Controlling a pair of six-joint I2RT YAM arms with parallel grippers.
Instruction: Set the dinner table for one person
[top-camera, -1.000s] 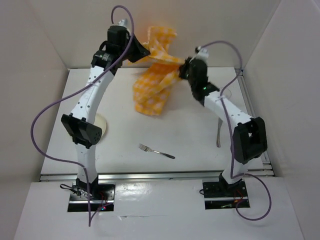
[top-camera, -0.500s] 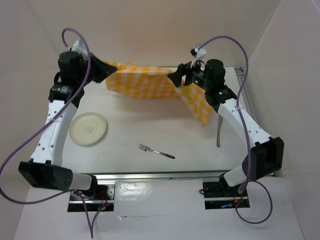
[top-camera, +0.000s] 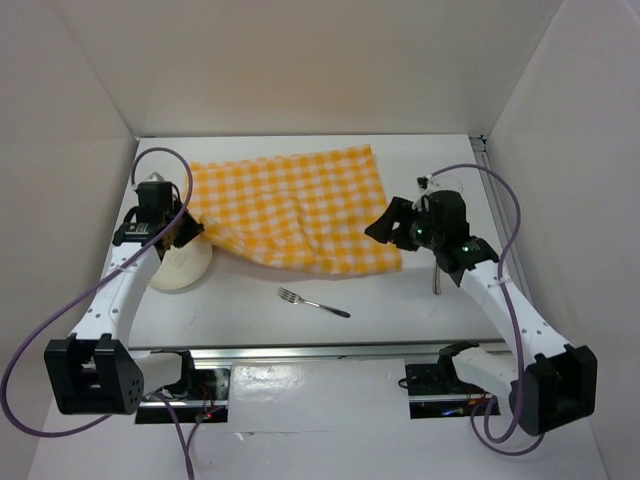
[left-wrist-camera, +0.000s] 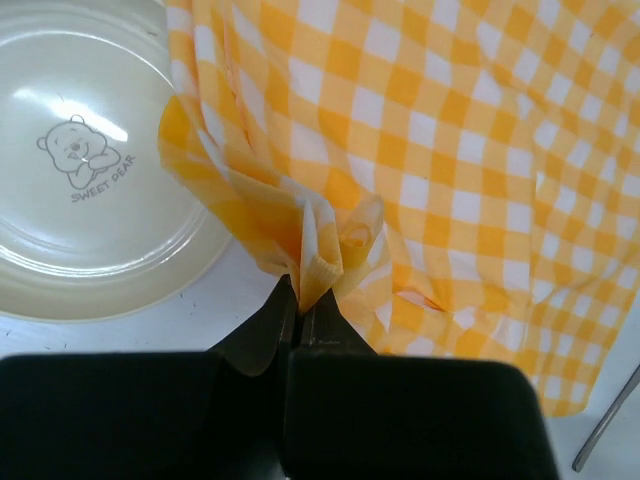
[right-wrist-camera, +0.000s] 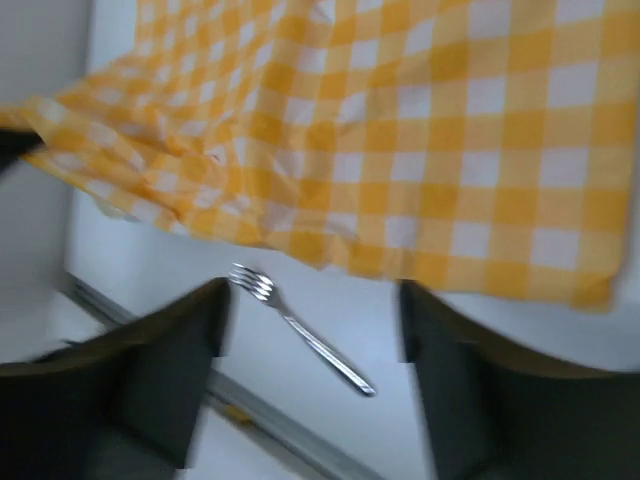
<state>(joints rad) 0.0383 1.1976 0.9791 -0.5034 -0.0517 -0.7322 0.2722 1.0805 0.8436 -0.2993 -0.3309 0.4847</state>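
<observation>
Plate (left-wrist-camera: 90, 230) edge hidden under checked cloth (top-camera: 300, 210) corner

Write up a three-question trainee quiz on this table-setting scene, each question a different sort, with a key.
1. True or false: the left end effector is shut on a bunched corner of the checked cloth.
2. Where does the fork lie? A: on top of the checked cloth. B: on the bare dinner table, between the cloth and the arm bases. C: in the left end effector.
3. Fill in the blank: the right end effector stands ____, with nothing between its fingers.

Key: 1 true. 2 B. 3 open.
</observation>
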